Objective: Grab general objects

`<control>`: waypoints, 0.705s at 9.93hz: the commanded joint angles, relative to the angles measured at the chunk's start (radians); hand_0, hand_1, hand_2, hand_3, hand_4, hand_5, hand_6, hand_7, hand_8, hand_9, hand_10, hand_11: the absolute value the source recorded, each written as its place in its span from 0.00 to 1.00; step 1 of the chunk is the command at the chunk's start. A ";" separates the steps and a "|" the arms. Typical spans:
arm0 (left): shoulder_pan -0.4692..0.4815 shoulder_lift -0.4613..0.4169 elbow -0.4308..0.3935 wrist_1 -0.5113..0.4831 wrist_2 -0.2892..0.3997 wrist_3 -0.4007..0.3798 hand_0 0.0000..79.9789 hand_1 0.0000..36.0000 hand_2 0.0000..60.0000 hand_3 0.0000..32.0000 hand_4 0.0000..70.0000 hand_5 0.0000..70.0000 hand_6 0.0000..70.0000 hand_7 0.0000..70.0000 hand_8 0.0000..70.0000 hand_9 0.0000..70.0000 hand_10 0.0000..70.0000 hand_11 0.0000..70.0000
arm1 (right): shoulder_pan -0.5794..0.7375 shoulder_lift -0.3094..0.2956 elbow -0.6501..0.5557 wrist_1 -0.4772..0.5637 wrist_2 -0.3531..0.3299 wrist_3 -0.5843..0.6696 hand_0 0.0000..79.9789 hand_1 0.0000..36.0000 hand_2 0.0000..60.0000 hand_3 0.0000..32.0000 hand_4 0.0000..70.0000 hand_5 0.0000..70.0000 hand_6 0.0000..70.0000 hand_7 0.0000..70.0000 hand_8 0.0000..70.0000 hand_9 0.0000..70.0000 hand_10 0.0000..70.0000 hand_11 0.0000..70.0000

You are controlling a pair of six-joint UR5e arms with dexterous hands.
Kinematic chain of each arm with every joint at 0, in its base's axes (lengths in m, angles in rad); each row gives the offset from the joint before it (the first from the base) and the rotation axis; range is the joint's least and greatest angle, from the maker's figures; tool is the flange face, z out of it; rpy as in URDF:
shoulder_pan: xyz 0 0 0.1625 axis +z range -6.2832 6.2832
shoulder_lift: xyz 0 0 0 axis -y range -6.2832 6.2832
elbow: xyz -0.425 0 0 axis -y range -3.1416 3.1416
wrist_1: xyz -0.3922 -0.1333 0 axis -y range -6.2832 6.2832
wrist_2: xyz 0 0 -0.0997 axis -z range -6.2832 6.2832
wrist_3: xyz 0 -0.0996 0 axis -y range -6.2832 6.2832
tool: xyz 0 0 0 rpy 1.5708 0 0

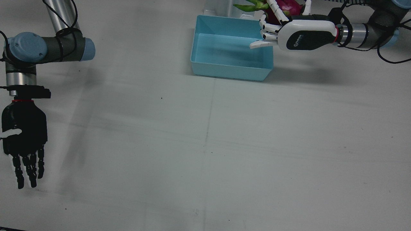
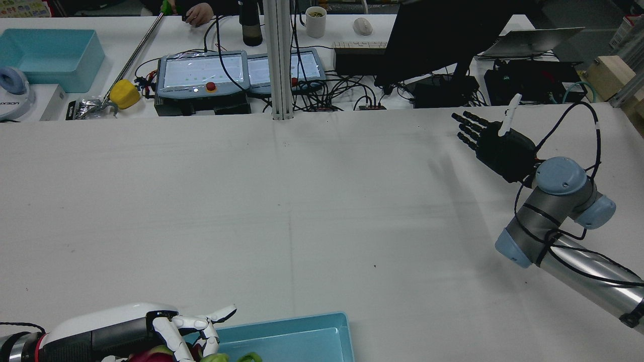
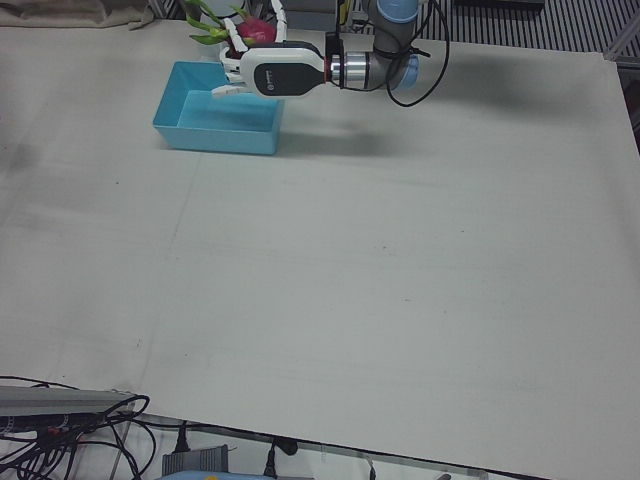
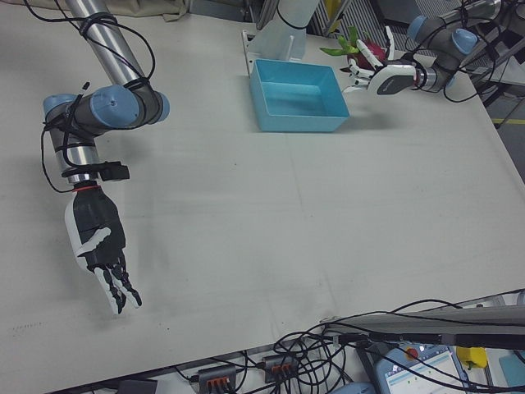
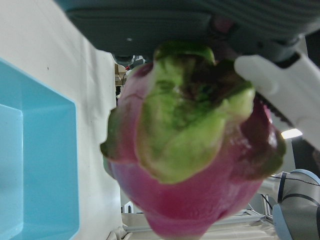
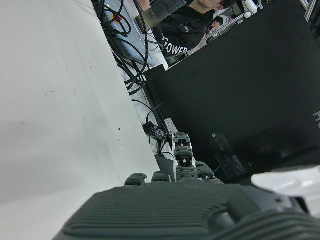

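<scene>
Your left hand point(image 1: 290, 32) is held out level, its white fingers point(image 1: 276, 9) wrapped around the dragon fruit point(image 1: 282, 7). The fruit sits in the grasp above the table point(image 1: 224, 144), just past the far corner of the blue bin point(image 1: 231, 69), which lies under your fingertips. Your right hand point(image 1: 24, 141) is well apart from the bin, palm flat, its black fingers point(image 1: 29, 170) straight and spread, holding nothing.

Magenta-green dragon fruit point(image 5: 190, 150), turquoise bin point(image 1: 231, 51)
</scene>
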 commanded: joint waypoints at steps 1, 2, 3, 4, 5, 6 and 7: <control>0.071 -0.052 0.001 0.015 -0.111 0.004 0.00 0.00 0.24 1.00 0.00 0.00 0.00 1.00 0.00 0.24 0.00 0.00 | 0.000 0.000 0.000 0.000 0.000 0.000 0.00 0.00 0.00 0.00 0.00 0.00 0.00 0.00 0.00 0.00 0.00 0.00; 0.088 -0.093 0.012 0.032 -0.122 0.023 0.00 0.00 0.17 1.00 0.00 0.00 0.00 1.00 0.00 0.22 0.00 0.00 | 0.000 0.000 0.000 0.000 0.000 0.000 0.00 0.00 0.00 0.00 0.00 0.00 0.00 0.00 0.00 0.00 0.00 0.00; 0.125 -0.112 0.014 0.047 -0.145 0.037 0.00 0.00 0.15 1.00 0.00 0.00 0.00 0.96 0.00 0.17 0.00 0.00 | 0.000 0.000 0.000 0.000 0.000 0.000 0.00 0.00 0.00 0.00 0.00 0.00 0.00 0.00 0.00 0.00 0.00 0.00; 0.145 -0.126 0.017 0.055 -0.174 0.047 0.00 0.00 0.01 1.00 0.00 0.00 0.00 0.66 0.00 0.11 0.00 0.00 | 0.000 0.000 0.000 0.000 0.000 0.000 0.00 0.00 0.00 0.00 0.00 0.00 0.00 0.00 0.00 0.00 0.00 0.00; 0.146 -0.138 0.018 0.061 -0.176 0.056 0.00 0.00 0.00 1.00 0.00 0.00 0.00 0.50 0.00 0.08 0.00 0.00 | 0.000 0.000 0.000 0.000 0.000 0.000 0.00 0.00 0.00 0.00 0.00 0.00 0.00 0.00 0.00 0.00 0.00 0.00; 0.146 -0.141 0.032 0.061 -0.176 0.060 0.00 0.00 0.00 1.00 0.00 0.00 0.00 0.42 0.00 0.06 0.00 0.00 | 0.000 0.000 0.000 0.000 0.000 0.000 0.00 0.00 0.00 0.00 0.00 0.00 0.00 0.00 0.00 0.00 0.00 0.00; 0.148 -0.144 0.038 0.061 -0.176 0.064 0.00 0.00 0.00 1.00 0.00 0.00 0.00 0.37 0.00 0.05 0.00 0.00 | 0.000 0.000 0.000 0.000 0.000 0.000 0.00 0.00 0.00 0.00 0.00 0.00 0.00 0.00 0.00 0.00 0.00 0.00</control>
